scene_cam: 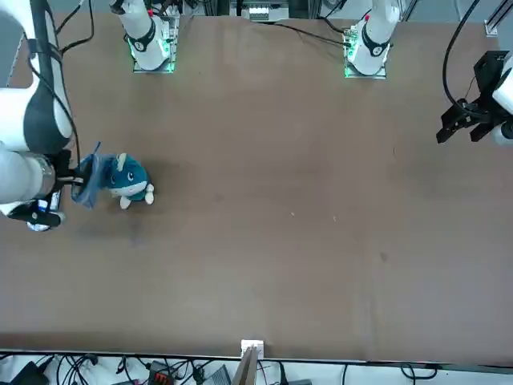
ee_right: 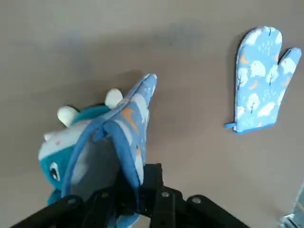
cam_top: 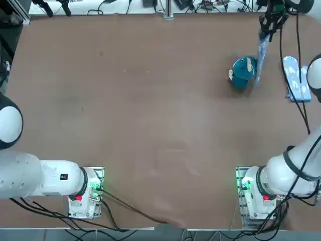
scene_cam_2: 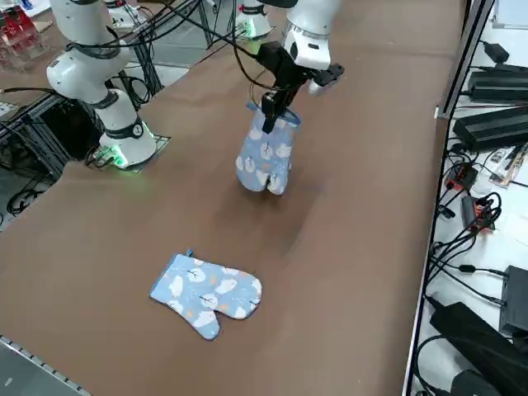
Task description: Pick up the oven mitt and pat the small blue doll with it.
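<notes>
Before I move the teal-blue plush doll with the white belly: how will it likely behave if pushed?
The teal-blue plush doll looks soft, so it would probably squash. Its rounded body might rock or tip. Being stuffed-toy-like, it's likely light and could slide along the brown tabletop.

You get even, moderately bright light on the brown table, with soft, faint shadows beside the doll; the wrist view looks dimmer and softer.

The glossy white, rounded robot arm has dark gray joint bands, loose black cables and a black two-finger gripper with silver screws.
</notes>
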Robot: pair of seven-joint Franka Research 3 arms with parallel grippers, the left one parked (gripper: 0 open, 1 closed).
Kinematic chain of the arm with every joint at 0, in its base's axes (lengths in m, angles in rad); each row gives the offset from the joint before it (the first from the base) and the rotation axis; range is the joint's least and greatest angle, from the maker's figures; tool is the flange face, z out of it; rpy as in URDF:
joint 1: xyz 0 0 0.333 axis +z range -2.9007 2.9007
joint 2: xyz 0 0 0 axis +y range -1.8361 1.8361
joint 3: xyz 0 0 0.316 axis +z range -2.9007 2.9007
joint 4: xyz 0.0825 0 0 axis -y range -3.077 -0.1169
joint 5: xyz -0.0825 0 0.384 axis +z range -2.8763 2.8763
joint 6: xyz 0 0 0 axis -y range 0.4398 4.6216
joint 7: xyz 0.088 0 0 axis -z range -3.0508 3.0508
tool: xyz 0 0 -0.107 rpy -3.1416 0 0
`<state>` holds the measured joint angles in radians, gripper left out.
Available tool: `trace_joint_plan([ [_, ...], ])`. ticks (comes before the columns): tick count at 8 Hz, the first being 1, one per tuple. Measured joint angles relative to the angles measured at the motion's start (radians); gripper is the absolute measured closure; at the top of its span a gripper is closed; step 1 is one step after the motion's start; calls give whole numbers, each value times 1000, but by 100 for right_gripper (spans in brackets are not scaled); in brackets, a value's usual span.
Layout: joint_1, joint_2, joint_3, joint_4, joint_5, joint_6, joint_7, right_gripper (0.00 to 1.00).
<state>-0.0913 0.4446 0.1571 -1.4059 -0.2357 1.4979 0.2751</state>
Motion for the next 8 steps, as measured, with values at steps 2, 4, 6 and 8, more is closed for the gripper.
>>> trace_joint_plan([
  [2, 23, 10, 0, 0, -2, 57, 51, 96],
  [4, 25, 10, -2, 1, -72, 83, 52, 96],
  [6, 23, 10, -5, 2, -171, 68, 26, 96],
  [8, 24, 8, -5, 2, -209, -20, 2, 96],
])
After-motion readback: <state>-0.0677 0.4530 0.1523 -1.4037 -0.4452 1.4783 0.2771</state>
